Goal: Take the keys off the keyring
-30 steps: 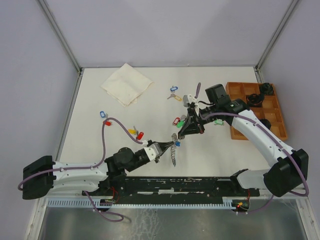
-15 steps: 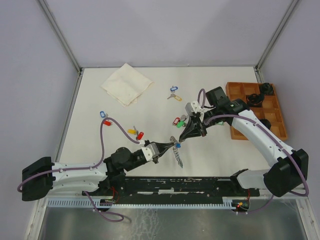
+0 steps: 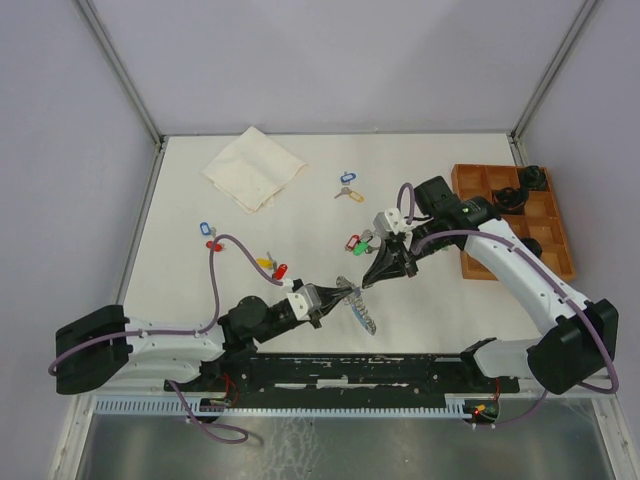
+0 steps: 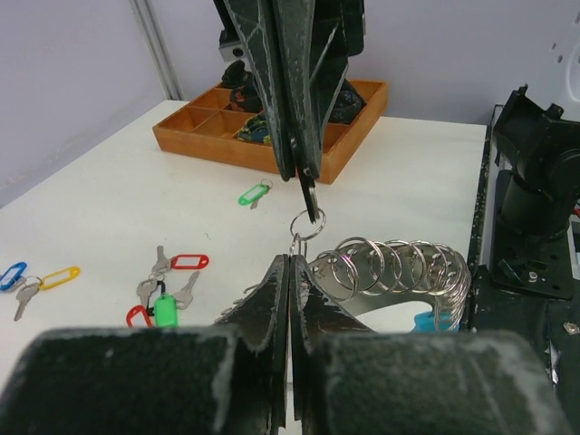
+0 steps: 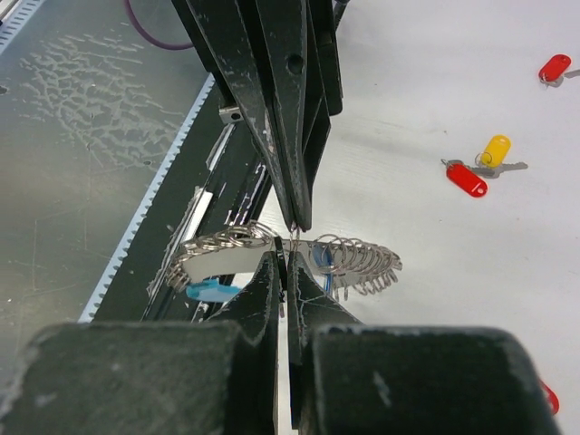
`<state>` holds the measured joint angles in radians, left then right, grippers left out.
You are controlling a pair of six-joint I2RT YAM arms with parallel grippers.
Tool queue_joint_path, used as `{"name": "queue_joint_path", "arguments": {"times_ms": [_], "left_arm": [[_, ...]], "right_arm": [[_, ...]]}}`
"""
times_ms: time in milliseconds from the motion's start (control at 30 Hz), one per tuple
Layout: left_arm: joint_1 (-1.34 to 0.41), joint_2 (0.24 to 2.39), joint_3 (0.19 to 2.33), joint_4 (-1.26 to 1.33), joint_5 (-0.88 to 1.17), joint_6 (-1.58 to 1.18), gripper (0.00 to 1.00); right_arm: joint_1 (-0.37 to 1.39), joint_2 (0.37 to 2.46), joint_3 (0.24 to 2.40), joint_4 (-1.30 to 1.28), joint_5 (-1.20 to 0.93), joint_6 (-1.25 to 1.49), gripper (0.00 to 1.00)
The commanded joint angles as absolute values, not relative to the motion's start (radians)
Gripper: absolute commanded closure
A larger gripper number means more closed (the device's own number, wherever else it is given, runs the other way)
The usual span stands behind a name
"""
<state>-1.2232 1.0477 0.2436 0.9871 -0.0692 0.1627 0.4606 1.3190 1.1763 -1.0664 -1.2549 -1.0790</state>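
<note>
My left gripper (image 3: 343, 291) is shut on the keyring (image 3: 362, 314), a curved silvery band strung with several small rings and a light-blue end (image 4: 426, 322). It holds the keyring well above the table near the middle. In the left wrist view its tips (image 4: 291, 259) pinch at the band (image 4: 399, 268). My right gripper (image 3: 370, 279) comes in from the upper right, tip to tip with the left one. It is shut on a small key (image 4: 312, 201) whose split ring (image 4: 307, 225) is still on the keyring. The right wrist view shows the keyring (image 5: 353, 256) just beyond its closed tips (image 5: 288, 257).
Loose tagged keys lie on the table: blue and yellow (image 3: 347, 186), a green-red cluster (image 3: 355, 242), yellow and red (image 3: 272, 267), blue and red (image 3: 209, 235). An orange compartment tray (image 3: 560, 236) stands at the right. A folded cloth (image 3: 254, 167) lies at the back left.
The right gripper has shifted slightly toward the front, meeting the left gripper's tips. The left gripper has shifted slightly right, and the keyring has swung out to its right.
</note>
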Motion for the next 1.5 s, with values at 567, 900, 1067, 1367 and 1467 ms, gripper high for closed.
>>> {"name": "queue_joint_path", "arguments": {"times_ms": [567, 900, 1067, 1367, 1467], "left_arm": [[-1.214, 1.160, 0.250, 1.199, -0.145, 0.131, 0.91], [-1.212, 1.024, 0.317, 0.872, -0.095, 0.173, 0.59], [-1.204, 0.932, 0.336, 0.760, -0.061, 0.184, 0.54], [-1.132, 1.012, 0.439, 0.684, 0.032, 0.112, 0.55], [-1.079, 1.047, 0.481, 0.656, 0.127, 0.084, 0.55]], "right_arm": [[0.470, 1.240, 1.272, -1.012, -1.193, -0.867, 0.99], [0.482, 1.243, 1.271, -1.019, -1.159, -0.877, 0.99], [0.481, 1.244, 1.284, -1.065, -1.158, -0.927, 0.99], [0.486, 1.249, 1.281, -1.075, -1.166, -0.940, 0.99], [0.490, 1.250, 1.281, -1.077, -1.167, -0.943, 0.99]]}}
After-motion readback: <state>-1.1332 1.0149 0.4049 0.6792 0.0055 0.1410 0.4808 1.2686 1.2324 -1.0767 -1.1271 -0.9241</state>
